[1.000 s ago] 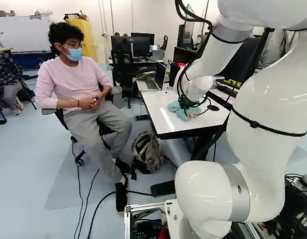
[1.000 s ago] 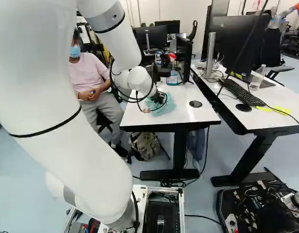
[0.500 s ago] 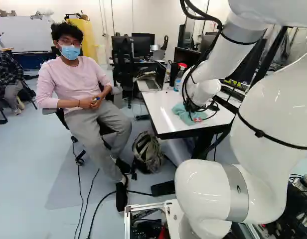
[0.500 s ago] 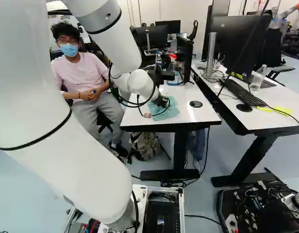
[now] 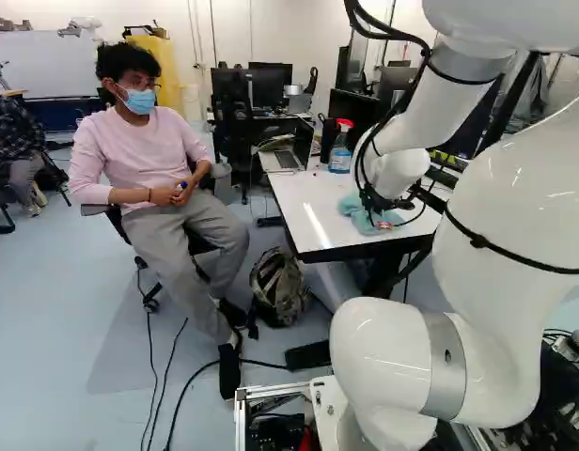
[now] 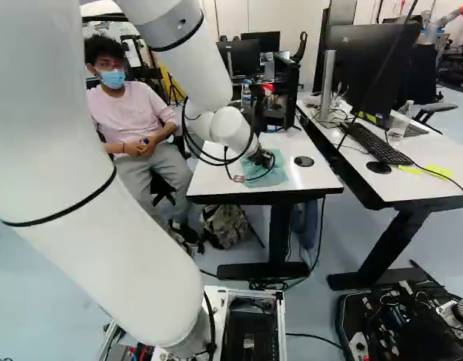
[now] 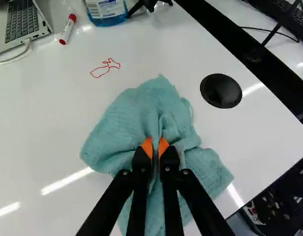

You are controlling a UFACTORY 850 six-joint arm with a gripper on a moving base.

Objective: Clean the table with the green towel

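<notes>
Our gripper (image 6: pixel 261 159) pinches a puckered fold of the rumpled green towel (image 7: pixel 132 118) between its orange pads (image 7: pixel 163 146), and we see the creased cloth spread on the glossy white table (image 7: pixel 43 123), near a round black cap (image 7: pixel 221 91) and a thin, wobbly red outline (image 7: pixel 108 67)

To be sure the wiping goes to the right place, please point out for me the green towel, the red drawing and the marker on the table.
Green towel (image 7: pixel 114 130): wrist view, on its spread cloth.
Red drawing (image 7: pixel 108 68): wrist view, on its narrow middle.
Marker (image 7: pixel 67 30): wrist view, on its white barrel.
</notes>
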